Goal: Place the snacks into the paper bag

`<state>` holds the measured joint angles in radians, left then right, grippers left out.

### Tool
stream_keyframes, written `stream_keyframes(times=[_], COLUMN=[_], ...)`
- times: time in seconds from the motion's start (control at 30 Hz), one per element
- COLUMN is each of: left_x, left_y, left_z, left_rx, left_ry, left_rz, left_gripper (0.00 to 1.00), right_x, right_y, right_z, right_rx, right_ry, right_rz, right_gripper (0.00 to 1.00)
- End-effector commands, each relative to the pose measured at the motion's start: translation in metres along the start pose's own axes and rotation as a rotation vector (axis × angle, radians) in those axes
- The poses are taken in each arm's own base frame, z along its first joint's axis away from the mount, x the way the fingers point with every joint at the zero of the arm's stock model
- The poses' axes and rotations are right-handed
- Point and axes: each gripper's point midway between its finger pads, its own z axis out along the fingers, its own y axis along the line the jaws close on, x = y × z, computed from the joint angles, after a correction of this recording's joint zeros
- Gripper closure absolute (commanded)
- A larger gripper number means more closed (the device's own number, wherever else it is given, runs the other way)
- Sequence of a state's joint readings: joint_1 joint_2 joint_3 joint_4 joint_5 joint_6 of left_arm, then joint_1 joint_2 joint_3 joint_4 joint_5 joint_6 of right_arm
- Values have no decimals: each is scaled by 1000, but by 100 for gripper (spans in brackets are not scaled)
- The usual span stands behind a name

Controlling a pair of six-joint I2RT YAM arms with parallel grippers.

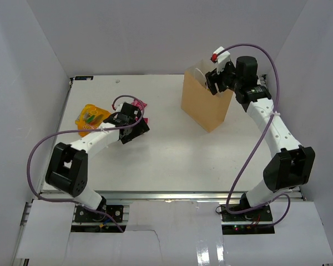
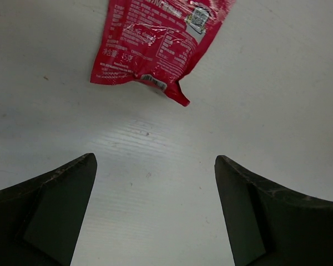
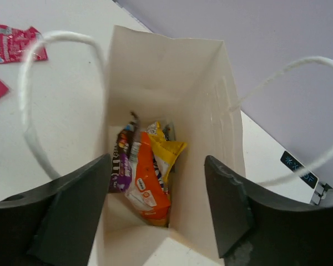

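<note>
1. Spread wide and empty, my left fingers [image 2: 44, 210] hover over the surface [image 2: 155, 160], a pink packet [image 2: 155, 39] just ahead.
2. Also empty, my right fingers [image 3: 72, 210] gape above the paper bag [image 3: 172, 72]; orange, yellow and purple snacks [image 3: 147, 183] lie inside.
3. Overhead, an orange bag [image 1: 90, 118] lies left of my left fingers.

Snacks [image 3: 147, 177] lie in the paper bag [image 3: 172, 83]; other packets [image 2: 155, 44] lie left of it.

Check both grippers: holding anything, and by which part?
Nothing. Left gripper open, near the pink crinkly packet; right gripper open, empty, above the tan kraft paper bag.
</note>
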<state>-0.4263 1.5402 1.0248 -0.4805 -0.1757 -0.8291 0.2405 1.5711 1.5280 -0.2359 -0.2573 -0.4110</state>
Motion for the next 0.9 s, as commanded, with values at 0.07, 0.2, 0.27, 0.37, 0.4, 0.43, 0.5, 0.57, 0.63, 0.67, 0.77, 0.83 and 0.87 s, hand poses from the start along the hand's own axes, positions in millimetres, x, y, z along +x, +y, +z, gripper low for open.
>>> stream_keyframes(times=[0.07, 0.2, 0.27, 0.37, 0.4, 0.43, 0.5, 0.57, 0.63, 0.67, 0.77, 0.83, 0.87], left_x=[-20, -35, -41, -44, -45, -46, -50, -50, -53, -52, -46, -42, -40], left_y=[4, 5, 11, 18, 19, 20, 19, 20, 15, 14, 13, 15, 16], left_z=[22, 46, 57, 69, 71, 74, 80, 88, 93, 95, 102, 103, 103], left_rx=[-101, -185, -236, -275, -281, -286, -288, -290, -280, -277, -267, -264, -263], left_ry=[-1, 12, 27, 40, 43, 46, 53, 72, 71, 76, 97, 110, 116], left_rz=[50, 220, 329, 459, 486, 510, 576, 624, 637, 646, 645, 633, 626], left_gripper=[3, 3, 2, 2, 2, 2, 2, 2, 4, 6, 19, 30, 32], right_x=[-41, -22, -10, 1, 17, 22, 35, 39, 45, 46, 47, 46, 46], right_y=[-7, 15, 32, 53, 61, 66, 73, 76, 79, 79, 81, 84, 84], right_z=[-53, -81, -94, -111, -111, -113, -120, -126, -129, -129, -132, -133, -134], right_rx=[13, -75, -124, -169, -185, -194, -197, -197, -201, -200, -209, -220, -224], right_ry=[-125, -102, -102, -108, -83, -79, -67, -67, -61, -60, -63, -69, -70], right_rz=[10, -16, -40, -45, -26, -17, 1, 13, 23, 29, 39, 44, 46], right_gripper=[15, 6, 8, 8, 8, 9, 9, 9, 9, 9, 9, 9, 9])
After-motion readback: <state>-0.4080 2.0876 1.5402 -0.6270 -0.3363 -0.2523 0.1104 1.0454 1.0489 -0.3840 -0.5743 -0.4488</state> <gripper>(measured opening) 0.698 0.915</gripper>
